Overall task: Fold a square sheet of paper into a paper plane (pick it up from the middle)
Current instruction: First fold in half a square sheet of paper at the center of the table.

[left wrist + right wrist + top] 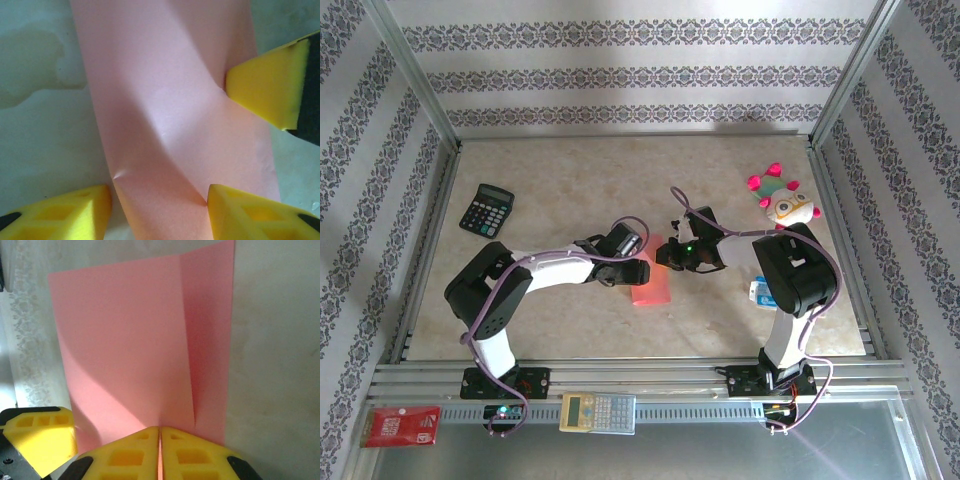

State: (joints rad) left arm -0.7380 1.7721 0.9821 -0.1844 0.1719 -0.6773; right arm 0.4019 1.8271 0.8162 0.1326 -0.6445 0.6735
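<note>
Your square sheet of paper [652, 285] lies on the table [570, 160] about midway between the two arms, partly folded. In the right wrist view, one flap is doubled over along a straight crease down the sheet [125, 340]. Your right gripper [160, 437] has its fingers pressed together, with the sheet's near edge pinched in the seam between them. From above, that gripper [670, 256] sits at the paper's right side. Your left gripper [159, 205] has its fingers spread, and the pink strip [165, 115] runs between them with one tip by its left edge and the other well inside its right edge. Small puckers show in the paper at both tips, but you cannot tell whether they are squeezing it. From above, the left gripper [632, 266] is over the sheet's left edge. Further out you have a plush toy [782, 200] at the far right and a black calculator [486, 210] at the far left. On the near rail are a second calculator [597, 411] and a red card [400, 425].
</note>
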